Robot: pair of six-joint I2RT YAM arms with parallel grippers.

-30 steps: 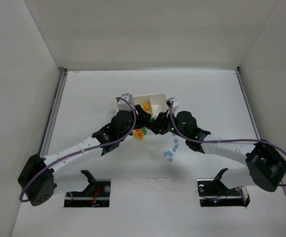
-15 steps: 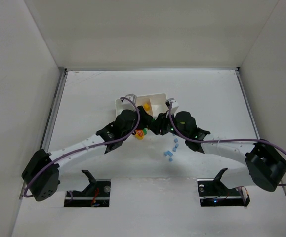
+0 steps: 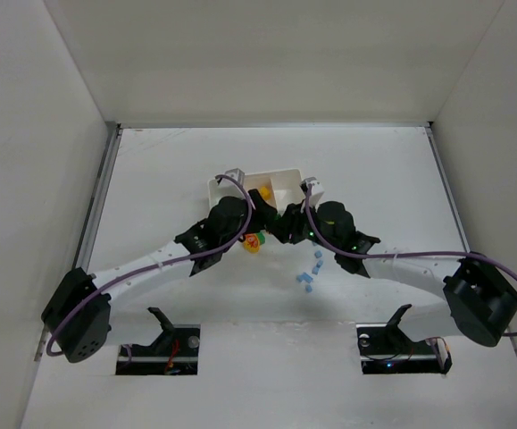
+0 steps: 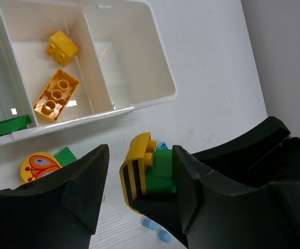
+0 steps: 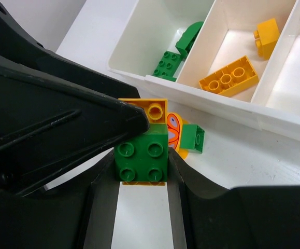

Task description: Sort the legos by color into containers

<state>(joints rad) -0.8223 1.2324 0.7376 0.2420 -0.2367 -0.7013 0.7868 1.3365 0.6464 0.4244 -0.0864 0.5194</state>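
White surface (image 3: 151,179) inside a white-walled enclosure. Top view: the white tray (image 3: 285,179) sits at centre; the left arm (image 3: 151,264) has edged right since a second ago, the right arm (image 3: 401,266) unchanged. Left wrist view: left claw (image 4: 140,155) released, straddling a green-and-yellow cluster (image 4: 159,174) below the tray. Right wrist view: right claw (image 5: 142,161), at lower centre, clenched on that cluster.

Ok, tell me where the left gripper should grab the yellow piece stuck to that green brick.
Probably the studded end of the yellow piece, which sticks out past the green brick toward the tray. Come from the side opposite the right gripper: its fingers clamp the brick's flanks, so only that end is clear.
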